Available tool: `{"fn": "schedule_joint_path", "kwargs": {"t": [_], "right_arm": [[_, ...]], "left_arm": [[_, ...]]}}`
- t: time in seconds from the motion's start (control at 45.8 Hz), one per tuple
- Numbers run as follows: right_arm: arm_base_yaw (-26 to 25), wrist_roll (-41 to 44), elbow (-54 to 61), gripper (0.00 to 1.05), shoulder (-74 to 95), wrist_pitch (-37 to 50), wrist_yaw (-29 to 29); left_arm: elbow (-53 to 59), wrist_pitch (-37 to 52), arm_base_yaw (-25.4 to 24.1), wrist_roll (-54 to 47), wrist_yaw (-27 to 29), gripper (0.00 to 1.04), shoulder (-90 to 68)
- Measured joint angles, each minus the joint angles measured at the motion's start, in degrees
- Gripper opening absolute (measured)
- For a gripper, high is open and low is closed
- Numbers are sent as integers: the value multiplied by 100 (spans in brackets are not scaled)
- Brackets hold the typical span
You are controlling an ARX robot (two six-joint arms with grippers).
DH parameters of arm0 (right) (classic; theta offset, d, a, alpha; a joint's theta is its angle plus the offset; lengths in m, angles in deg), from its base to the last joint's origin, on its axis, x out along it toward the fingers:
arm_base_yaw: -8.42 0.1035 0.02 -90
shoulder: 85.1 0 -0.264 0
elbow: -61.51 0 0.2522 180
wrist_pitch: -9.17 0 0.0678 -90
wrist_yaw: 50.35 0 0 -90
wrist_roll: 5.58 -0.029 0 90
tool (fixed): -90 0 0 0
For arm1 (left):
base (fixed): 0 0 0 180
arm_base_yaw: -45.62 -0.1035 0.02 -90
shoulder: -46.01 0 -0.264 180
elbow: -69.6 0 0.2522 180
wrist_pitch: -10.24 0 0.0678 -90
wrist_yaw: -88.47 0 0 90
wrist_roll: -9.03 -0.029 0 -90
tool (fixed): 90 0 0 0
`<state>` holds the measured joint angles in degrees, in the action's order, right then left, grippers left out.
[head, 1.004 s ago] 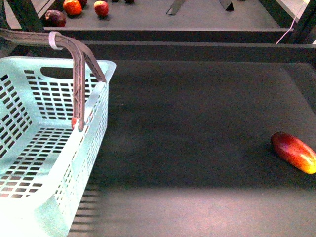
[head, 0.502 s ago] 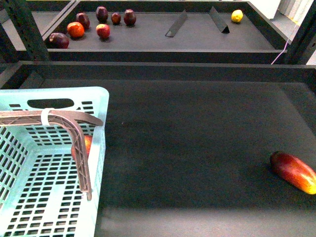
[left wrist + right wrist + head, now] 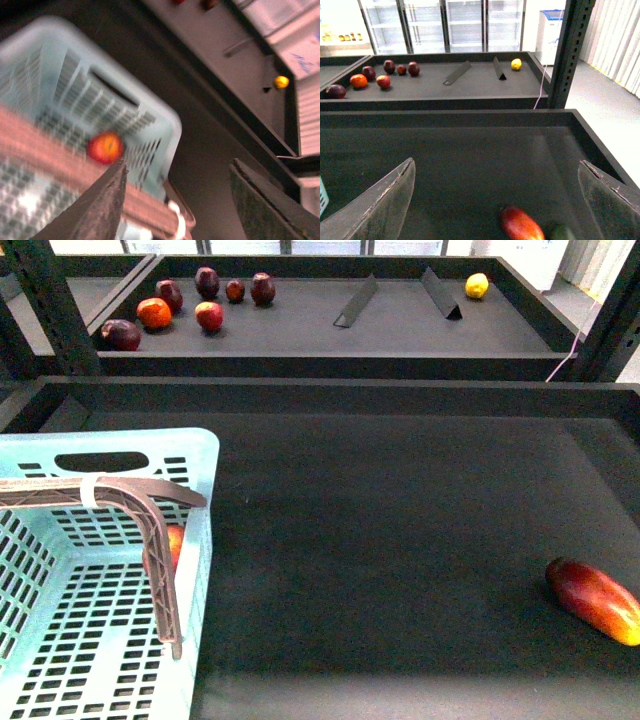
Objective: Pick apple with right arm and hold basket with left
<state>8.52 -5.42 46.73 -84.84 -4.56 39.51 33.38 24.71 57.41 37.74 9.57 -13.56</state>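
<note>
- R gripper (image 3: pixel 497 200) fingers wide, empty, above the tray w/ the mango-like fruit (image 3: pixel 521 224).
- L gripper (image 3: pixel 175 200) wide too, over basket (image 3: pixel 205 540) handle (image 3: pixel 150 502).
- Apple (image 3: pixel 175 540) already in basket, near its far wall.
- Risk: R grabs the mango-like fruit instead; L misses handle, basket slides.

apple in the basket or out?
In. The apple lies inside the basket, against its right wall, partly hidden by the handle; the left wrist view shows it on the slotted floor.

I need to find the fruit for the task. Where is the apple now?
In the front view the apple lies inside the basket at the lower left, against its right wall, partly hidden behind the basket handle.
</note>
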Motion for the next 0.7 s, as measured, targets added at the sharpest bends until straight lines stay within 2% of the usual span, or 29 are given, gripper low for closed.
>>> {"fn": "schedule_joint_path", "kwargs": {"t": [0.044,0.109,0.218,0.262,0.415,0.502,0.698], "right_arm": [[0,2,0,96,0,0,0],[0,2,0,96,0,0,0],[0,2,0,96,0,0,0],[0,0,0,96,0,0,0],[0,0,0,96,0,0,2],[0,2,0,96,0,0,0],[0,0,0,96,0,0,0]], "left_arm": [[144,597,-81,-848,-72,44,162],[372,901,-212,-1799,-144,32,476],[772,918,-350,-2389,-326,14,763],[975,911,-417,-2566,-398,4,905],[1423,730,-658,-2758,-605,3,1567],[1563,592,-979,-2782,-1049,3,1812],[1812,249,-1150,-2791,-1110,3,2417]]}}
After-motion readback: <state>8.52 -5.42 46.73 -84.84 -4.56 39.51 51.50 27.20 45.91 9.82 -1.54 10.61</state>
